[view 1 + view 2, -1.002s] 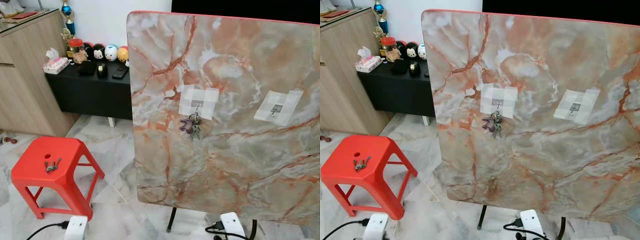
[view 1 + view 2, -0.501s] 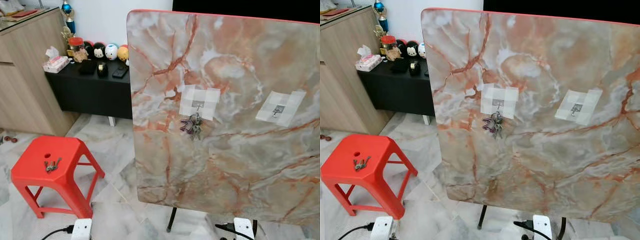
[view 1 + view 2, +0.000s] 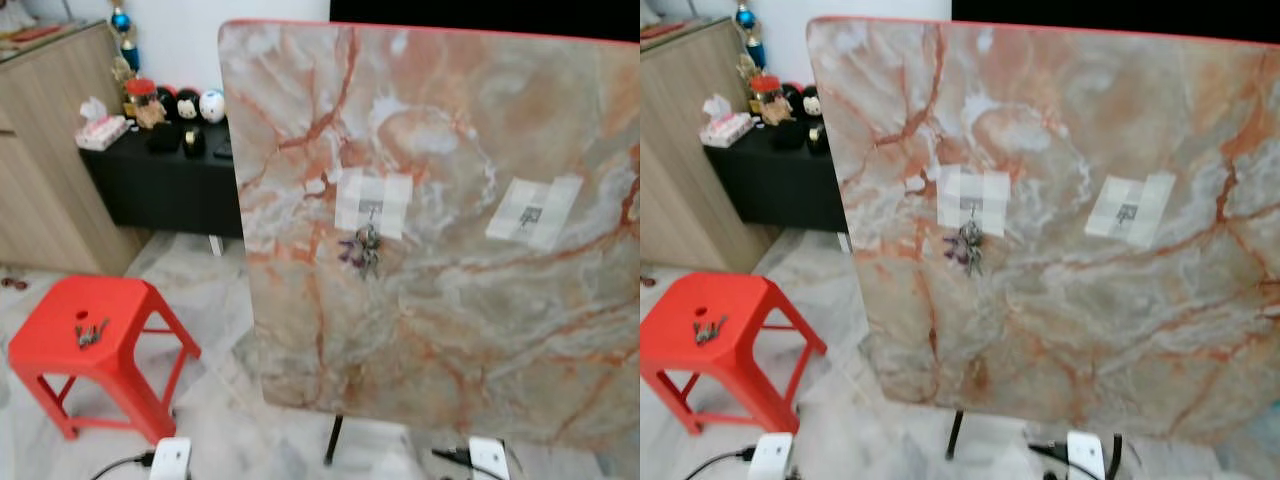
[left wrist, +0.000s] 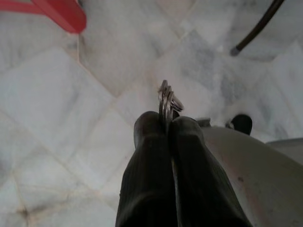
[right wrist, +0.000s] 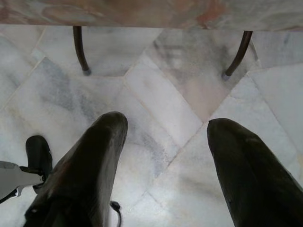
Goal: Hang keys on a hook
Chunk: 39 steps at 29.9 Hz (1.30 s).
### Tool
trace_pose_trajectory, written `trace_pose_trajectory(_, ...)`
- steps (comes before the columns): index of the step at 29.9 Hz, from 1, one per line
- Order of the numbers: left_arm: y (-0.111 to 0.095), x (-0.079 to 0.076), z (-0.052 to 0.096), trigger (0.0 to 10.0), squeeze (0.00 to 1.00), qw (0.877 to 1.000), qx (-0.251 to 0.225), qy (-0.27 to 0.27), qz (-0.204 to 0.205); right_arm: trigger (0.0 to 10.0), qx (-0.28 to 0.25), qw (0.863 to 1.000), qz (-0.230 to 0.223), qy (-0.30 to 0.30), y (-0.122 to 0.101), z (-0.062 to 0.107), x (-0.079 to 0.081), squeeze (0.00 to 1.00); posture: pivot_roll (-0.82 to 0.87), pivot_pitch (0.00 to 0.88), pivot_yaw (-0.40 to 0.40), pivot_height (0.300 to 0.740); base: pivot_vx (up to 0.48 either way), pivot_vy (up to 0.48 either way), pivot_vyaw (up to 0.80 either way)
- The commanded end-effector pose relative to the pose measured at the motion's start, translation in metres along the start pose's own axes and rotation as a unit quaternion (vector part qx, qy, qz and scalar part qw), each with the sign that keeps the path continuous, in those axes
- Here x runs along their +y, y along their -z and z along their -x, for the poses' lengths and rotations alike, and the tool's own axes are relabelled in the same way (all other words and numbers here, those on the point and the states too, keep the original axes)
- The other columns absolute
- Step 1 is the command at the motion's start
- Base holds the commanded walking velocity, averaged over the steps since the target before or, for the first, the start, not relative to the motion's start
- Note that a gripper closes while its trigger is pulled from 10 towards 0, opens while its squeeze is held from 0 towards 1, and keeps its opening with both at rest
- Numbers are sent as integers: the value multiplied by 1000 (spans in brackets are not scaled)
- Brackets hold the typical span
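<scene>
Marble floor (image 4: pixel 57 94) — left gripper (image 4: pixel 169 124) pinching keys (image 4: pixel 167 100)

Both head eyes look forward and down at the upright marble tabletop (image 3: pixel 430 230), close ahead, sharing the red stool (image 3: pixel 90 335). Both wrist cameras face straight down at the marble floor (image 5: pixel 156 109).

Two hooks (image 3: pixel 371 207) (image 3: pixel 529 213), three key bunches (image 3: pixel 362 249) (image 3: pixel 90 333) (image 4: pixel 167 102)

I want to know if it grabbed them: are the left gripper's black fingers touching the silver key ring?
Touching. The left wrist view shows the left gripper pinching the silver key ring.
</scene>
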<state>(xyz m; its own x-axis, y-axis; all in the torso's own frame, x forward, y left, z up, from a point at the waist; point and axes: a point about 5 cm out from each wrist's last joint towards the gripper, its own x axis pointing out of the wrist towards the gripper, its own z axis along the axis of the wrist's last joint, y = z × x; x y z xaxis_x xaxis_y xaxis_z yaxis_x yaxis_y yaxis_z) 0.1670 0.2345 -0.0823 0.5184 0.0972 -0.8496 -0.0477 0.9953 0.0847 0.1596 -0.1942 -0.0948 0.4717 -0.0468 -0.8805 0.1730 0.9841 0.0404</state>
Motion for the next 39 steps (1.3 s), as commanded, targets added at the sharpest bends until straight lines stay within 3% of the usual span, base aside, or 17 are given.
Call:
trace_pose_trajectory(1,-2,-3,0,10000,0,1000,-3,3,-3,10000,-6,1000,4,5,-2,0,-3,0,30,0,-76,740,0,-394,0)
trace_pose_trajectory(11,-1,-5,-1,10000,0,1000,-4,4,-4,10000,-7,1000,3,1,-3,0,-2,0,31,0,-78,740,0,-397,0)
trace_pose_trajectory(39,-28,-7,-4,10000,0,999,-43,-2,-4,10000,-16,1000,21,-11,-10,-1,3,0,36,0,-91,740,0,-406,0)
